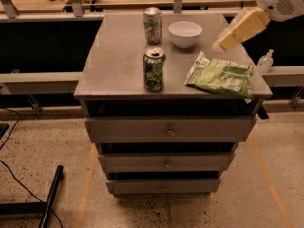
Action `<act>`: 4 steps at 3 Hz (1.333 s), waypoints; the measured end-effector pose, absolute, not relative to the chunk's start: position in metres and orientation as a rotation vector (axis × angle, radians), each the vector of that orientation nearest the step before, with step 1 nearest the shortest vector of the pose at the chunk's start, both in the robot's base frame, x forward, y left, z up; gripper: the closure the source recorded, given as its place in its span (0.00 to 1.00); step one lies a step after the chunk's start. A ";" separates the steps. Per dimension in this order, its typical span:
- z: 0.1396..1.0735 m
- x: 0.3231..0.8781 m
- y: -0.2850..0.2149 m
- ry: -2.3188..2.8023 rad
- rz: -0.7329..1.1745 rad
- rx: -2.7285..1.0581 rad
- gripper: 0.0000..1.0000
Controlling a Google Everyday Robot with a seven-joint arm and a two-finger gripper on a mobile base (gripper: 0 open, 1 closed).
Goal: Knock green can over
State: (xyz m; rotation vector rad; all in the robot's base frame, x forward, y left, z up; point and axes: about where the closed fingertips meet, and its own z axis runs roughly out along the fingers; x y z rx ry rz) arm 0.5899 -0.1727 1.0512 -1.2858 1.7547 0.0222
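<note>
The green can [154, 70] stands upright near the front edge of the grey cabinet top [118, 61], its body all mottled green with a silver rim. My gripper [223, 43] is at the end of the cream-coloured arm that reaches in from the upper right. It hangs above the right part of the top, over the far edge of the snack bag, well to the right of the green can and apart from it.
A silver-white can [152, 25] stands behind the green can. A white bowl [185, 33] sits to its right. A flat green snack bag [221, 77] lies at the right front. A small clear bottle [265, 61] stands beyond the right edge. Drawers are below.
</note>
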 end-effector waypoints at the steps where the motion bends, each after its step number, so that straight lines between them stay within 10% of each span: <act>1: 1.034 0.645 -0.152 1.720 0.144 -1.156 0.00; 4: 0.975 0.675 -0.135 1.726 0.386 -1.017 0.00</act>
